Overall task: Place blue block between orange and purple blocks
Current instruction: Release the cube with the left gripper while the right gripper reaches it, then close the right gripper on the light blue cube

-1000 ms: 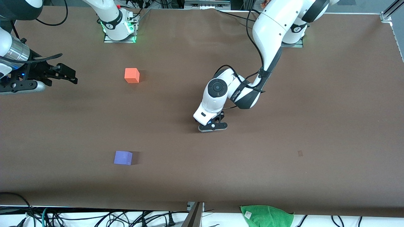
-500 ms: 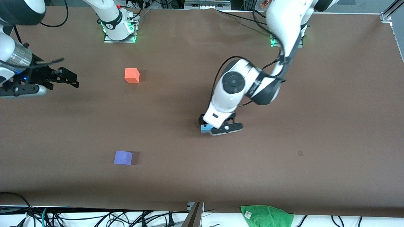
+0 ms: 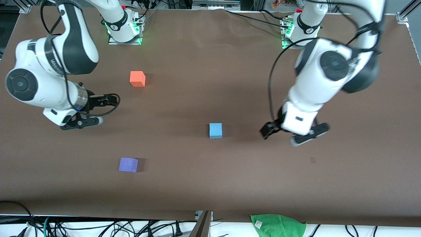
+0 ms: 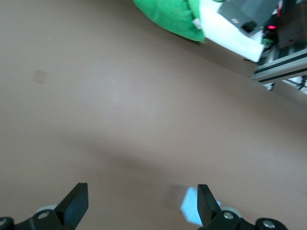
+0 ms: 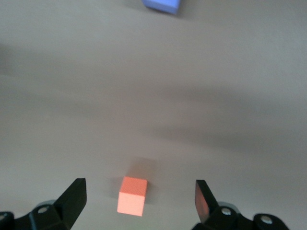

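Note:
The blue block (image 3: 215, 130) stands alone on the brown table (image 3: 204, 184), with nothing gripping it. It lies toward the left arm's end from the orange block (image 3: 137, 78) and the purple block (image 3: 128, 164). The purple block is the nearer of these two to the front camera. My left gripper (image 3: 267, 131) hangs open and empty, apart from the blue block on the side toward the left arm's end. In the left wrist view the blue block (image 4: 192, 211) shows beside one finger of the left gripper (image 4: 141, 206). My right gripper (image 3: 110, 100) is open and empty near the orange block (image 5: 132, 202). The purple block (image 5: 163, 5) shows too.
A green cloth (image 3: 278, 225) lies off the table's front edge, also seen as the green cloth (image 4: 168, 19) in the left wrist view. A small dark mark (image 3: 312, 160) is on the table surface. Cables run along the front edge, and the arm bases stand at the back.
The left gripper has opened, let go of the blue block and swung away toward the left arm's end. The right arm has moved in toward the orange block.

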